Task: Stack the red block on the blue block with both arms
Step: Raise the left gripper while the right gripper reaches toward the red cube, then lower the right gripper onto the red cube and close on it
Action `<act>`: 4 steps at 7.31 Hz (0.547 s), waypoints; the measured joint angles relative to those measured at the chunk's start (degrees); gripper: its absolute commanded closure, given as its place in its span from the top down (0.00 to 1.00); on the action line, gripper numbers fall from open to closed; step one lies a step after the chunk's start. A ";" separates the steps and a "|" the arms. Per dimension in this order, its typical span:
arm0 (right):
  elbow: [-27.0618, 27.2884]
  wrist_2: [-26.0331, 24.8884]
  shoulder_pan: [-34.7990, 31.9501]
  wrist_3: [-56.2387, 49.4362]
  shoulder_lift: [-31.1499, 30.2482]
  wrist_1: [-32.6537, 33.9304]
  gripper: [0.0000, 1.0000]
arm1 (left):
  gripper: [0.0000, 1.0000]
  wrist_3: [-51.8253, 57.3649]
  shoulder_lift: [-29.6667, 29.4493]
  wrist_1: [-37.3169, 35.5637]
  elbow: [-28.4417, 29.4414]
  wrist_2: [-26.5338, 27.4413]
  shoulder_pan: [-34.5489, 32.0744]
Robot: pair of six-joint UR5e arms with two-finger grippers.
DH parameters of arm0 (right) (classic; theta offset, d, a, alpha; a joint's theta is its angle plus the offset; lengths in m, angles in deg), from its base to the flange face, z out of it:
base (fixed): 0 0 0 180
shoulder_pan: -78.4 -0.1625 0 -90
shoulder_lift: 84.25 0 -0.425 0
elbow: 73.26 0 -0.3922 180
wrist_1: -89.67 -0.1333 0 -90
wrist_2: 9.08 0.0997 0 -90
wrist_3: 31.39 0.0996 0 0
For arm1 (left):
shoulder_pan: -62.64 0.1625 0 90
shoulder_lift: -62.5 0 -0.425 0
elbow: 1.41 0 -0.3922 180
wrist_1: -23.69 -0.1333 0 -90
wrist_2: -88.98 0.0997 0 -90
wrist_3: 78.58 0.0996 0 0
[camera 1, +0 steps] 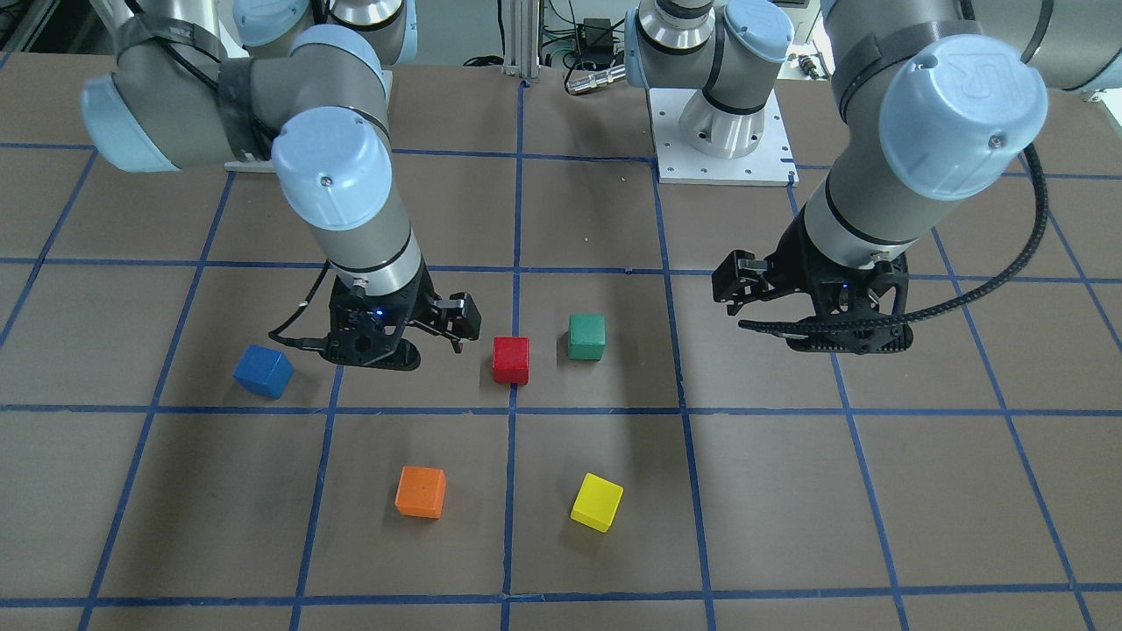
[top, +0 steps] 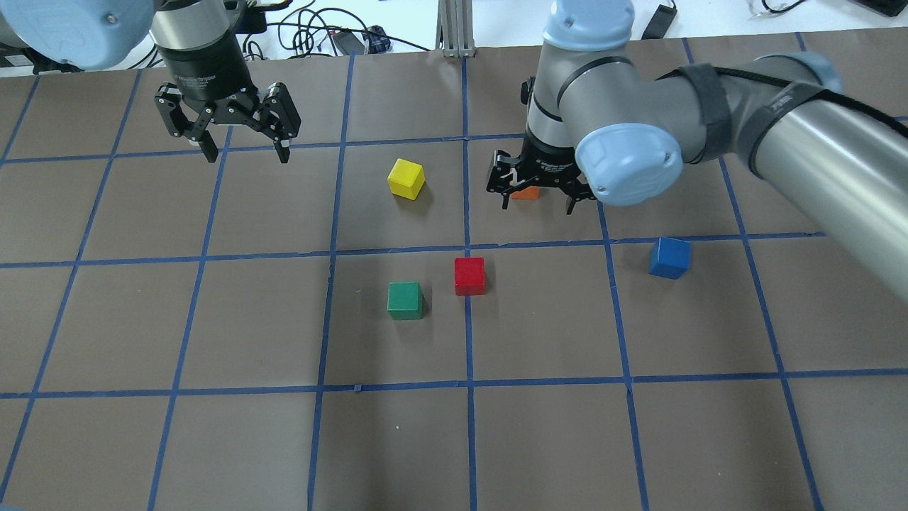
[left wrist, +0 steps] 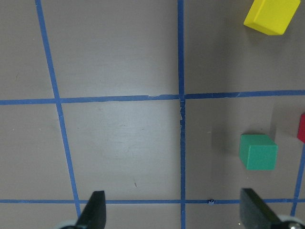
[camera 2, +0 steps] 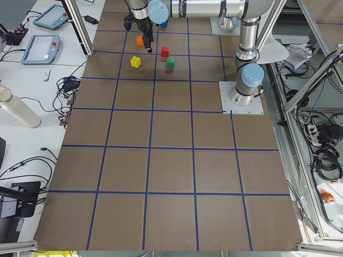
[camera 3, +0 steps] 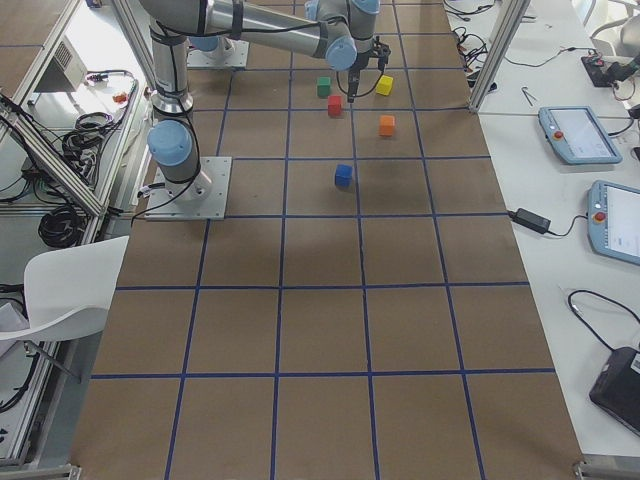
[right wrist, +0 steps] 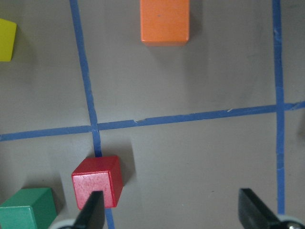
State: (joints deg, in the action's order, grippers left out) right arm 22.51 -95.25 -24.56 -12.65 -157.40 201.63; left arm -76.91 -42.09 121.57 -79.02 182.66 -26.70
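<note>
Right pincer (top: 536, 206) wide, empty, above bench (top: 213, 319) near red block (top: 469, 276); left pincer (top: 247, 157) wide, empty. Blue block (top: 670, 257) apart. Step: approach; next: centre over red block, lower, close

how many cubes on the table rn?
5. Red block and green block near centre, apart; blue block toward the robot's right; orange block and yellow block on the far, operators' side. None seem hidden.

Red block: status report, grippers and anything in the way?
Left gripper and right gripper open, empty. Red block on table, ungrasped; blue block top bare. Green block close beside red, apart.
</note>
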 measured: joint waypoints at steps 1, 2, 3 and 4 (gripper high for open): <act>0.81 -0.07 -1.48 0.55 1.19 2.09 1.00 | 1.00 0.00 -0.01 0.09 0.00 0.00 0.07; 1.40 -0.05 -2.60 0.86 2.14 3.62 1.00 | 1.00 0.00 -0.07 0.13 0.00 0.00 0.13; 1.66 0.05 -3.48 1.00 3.13 5.05 1.00 | 1.00 0.00 -0.12 0.13 0.00 -0.01 0.13; 1.74 0.08 -4.26 1.09 4.28 6.49 1.00 | 1.00 0.00 -0.21 0.12 0.00 -0.05 0.19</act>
State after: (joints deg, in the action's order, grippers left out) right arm 24.25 -95.17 -28.82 -11.56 -153.12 208.13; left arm -76.91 -42.30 121.69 -79.02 182.61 -26.51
